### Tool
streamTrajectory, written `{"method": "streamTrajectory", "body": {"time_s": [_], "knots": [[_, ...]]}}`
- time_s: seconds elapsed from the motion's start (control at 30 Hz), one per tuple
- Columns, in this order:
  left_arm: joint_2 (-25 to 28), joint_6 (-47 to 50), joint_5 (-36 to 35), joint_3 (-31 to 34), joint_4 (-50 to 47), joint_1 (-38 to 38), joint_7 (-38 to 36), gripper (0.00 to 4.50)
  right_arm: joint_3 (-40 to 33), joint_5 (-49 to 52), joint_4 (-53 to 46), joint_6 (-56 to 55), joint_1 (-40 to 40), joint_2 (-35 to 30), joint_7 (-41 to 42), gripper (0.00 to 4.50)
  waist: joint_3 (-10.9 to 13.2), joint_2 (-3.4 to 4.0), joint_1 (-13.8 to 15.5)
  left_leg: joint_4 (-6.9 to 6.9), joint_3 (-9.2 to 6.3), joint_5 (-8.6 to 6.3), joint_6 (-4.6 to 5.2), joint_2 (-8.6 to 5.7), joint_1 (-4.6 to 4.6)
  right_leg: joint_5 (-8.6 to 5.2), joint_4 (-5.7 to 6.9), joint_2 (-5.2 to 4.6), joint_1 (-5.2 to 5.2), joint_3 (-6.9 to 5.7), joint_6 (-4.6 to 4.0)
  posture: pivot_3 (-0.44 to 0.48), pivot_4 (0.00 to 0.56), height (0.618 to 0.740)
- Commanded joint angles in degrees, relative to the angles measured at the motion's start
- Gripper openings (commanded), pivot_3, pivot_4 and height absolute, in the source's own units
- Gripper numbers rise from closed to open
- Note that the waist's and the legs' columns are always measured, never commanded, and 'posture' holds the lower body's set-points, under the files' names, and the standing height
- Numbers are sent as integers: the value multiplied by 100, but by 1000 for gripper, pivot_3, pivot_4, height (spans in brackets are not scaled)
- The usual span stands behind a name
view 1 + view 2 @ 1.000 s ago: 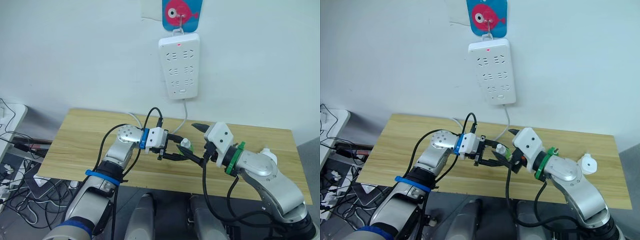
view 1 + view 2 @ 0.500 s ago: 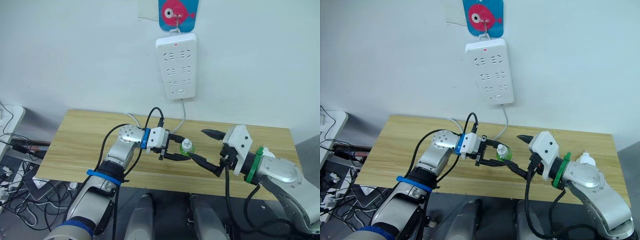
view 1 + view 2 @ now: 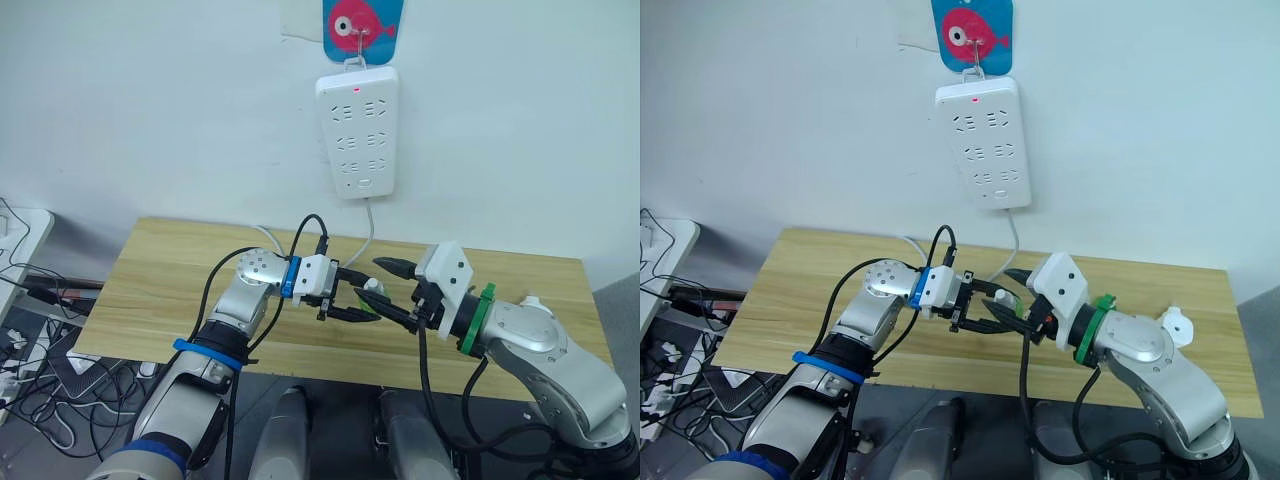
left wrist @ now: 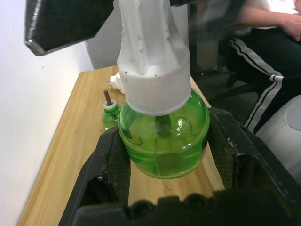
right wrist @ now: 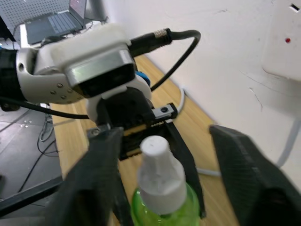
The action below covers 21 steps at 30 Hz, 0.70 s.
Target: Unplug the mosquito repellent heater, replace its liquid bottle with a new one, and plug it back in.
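My left gripper is shut on a round green liquid bottle with a tall white cap, holding it above the wooden table. My right gripper is open, its black fingers standing wide on either side of the cap without touching it. The mosquito repellent heater, a small white unit, lies on the table's right end behind my right arm. A second small green bottle with a bare brown wick stands on the table beyond the held one.
A white power strip hangs on the wall under a fish-shaped hook, its cord dropping onto the table. Cables and a white box lie on the floor at the left. A seated person shows past the table's end.
Half a second ago my right gripper had drawn back to the right, away from the bottle; it has now come back around the cap. The left gripper has kept still with the bottle.
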Motion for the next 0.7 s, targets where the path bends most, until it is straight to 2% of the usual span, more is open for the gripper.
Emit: {"method": "streamTrajectory", "body": {"time_s": [0.03, 0.13, 0.37, 0.53, 0.7], "knots": [[-63, -7, -76, 42, -214, 15, -4, 2221, 18, -29, -138, -215, 6, -16, 89, 1438, 0, 0, 0, 0, 0, 0, 0, 0, 0, 0, 0, 0, 0, 0, 0, 150, 274, 740], [-86, 14, -67, 29, -231, 6, 11, 2221, 4, 30, -189, -201, 39, -5, 126, 337, 0, 0, -1, 0, 0, 0, 0, 0, 0, 0, 0, 0, 0, 1, 0, 149, 274, 740], [-99, -49, -11, 47, -145, -12, 25, 2221, -356, 723, -662, -19, 35, 46, 184, 295, 0, 0, 1, 0, 0, 0, 0, 0, 0, 0, 0, 0, 0, 1, 0, 152, 275, 740], [25, -54, 18, 130, -26, 71, 66, 2221, -1029, 1157, -931, 297, -441, 264, -466, 295, 0, 0, -11, -1, -1, 0, 0, 3, 1, 0, 2, 2, 0, 1, 0, 156, 282, 740], [183, -130, 26, 178, 79, 205, 73, 2221, -1324, 1440, -946, 714, -627, 512, -1234, 295, 0, 0, -6, -3, -2, 0, 0, 3, 0, 0, 0, 1, -1, 0, 0, 158, 291, 740]]}}
